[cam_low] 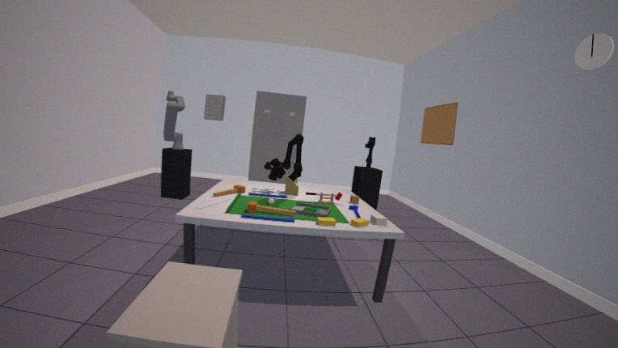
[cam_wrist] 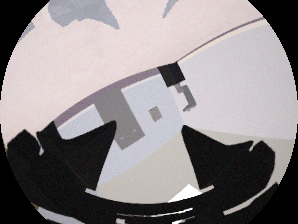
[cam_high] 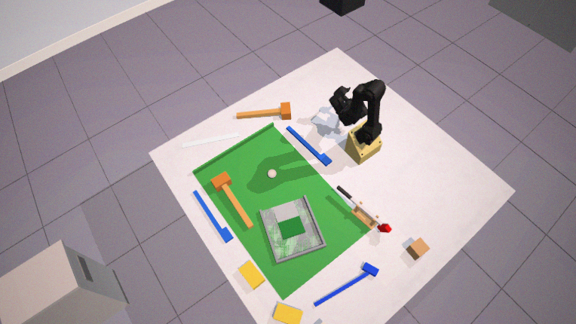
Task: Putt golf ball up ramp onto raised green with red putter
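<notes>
The red putter lies across a small wooden rack (cam_high: 363, 217) (cam_low: 326, 200); its red head (cam_high: 384, 227) (cam_low: 339, 196) is at one end and its black grip (cam_high: 344, 191) (cam_low: 311, 193) at the other. The white golf ball (cam_high: 271, 173) (cam_low: 271, 200) rests on the green mat (cam_high: 249, 151). The grey-walled ramp piece stands on the mat, with a pale ramp panel (cam_high: 285, 210) facing the ball side and a dark green square (cam_high: 291, 227) behind it. My gripper (cam_high: 338, 93) (cam_low: 268, 165) (cam_wrist: 150, 126) is open and empty, raised above the table, away from the putter.
Orange mallets (cam_high: 285, 111) (cam_high: 221, 181) lie beside and on the mat. Blue clubs (cam_high: 307, 145) (cam_high: 209, 212) (cam_high: 342, 288) lie around it. Yellow blocks (cam_high: 252, 274) (cam_high: 288, 313) and a brown cube (cam_high: 418, 248) are near the table edges. A white strip (cam_high: 210, 139) lies beside the mat.
</notes>
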`<action>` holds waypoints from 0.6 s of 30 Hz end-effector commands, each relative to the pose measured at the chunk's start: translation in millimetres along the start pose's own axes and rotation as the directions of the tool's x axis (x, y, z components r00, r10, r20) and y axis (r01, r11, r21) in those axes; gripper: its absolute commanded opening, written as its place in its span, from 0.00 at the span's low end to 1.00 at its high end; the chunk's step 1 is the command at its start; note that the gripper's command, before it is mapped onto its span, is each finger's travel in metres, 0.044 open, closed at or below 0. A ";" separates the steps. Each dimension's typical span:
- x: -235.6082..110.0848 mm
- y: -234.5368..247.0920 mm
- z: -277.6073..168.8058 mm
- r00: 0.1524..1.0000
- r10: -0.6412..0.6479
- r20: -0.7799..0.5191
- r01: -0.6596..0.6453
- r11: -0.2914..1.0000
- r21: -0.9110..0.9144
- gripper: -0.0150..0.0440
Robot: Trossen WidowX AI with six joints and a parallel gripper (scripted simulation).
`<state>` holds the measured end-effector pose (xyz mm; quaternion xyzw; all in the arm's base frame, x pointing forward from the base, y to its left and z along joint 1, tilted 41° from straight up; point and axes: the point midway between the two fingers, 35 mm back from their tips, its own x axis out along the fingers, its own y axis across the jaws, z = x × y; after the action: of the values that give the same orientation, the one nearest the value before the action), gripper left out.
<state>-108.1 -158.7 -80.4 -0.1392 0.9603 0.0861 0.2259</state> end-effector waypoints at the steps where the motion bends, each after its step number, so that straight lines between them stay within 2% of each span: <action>1: -0.5 -1.7 1.2 1.000 -0.006 0.007 0.006 1.000 -0.003 0.98; 4: -10.1 -24.7 18.5 0.990 -0.088 0.111 0.093 0.995 -0.042 1.00; 8: -36.6 -58.2 48.1 0.935 -0.198 0.294 0.237 0.966 -0.102 1.00; 13: -82.8 -84.5 80.8 0.822 -0.265 0.504 0.393 0.905 -0.165 1.00; 18: -138.2 -92.3 107.2 0.684 -0.255 0.683 0.519 0.828 -0.211 1.00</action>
<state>47.7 -198.2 -123.8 -0.3276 0.7845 0.2313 0.4730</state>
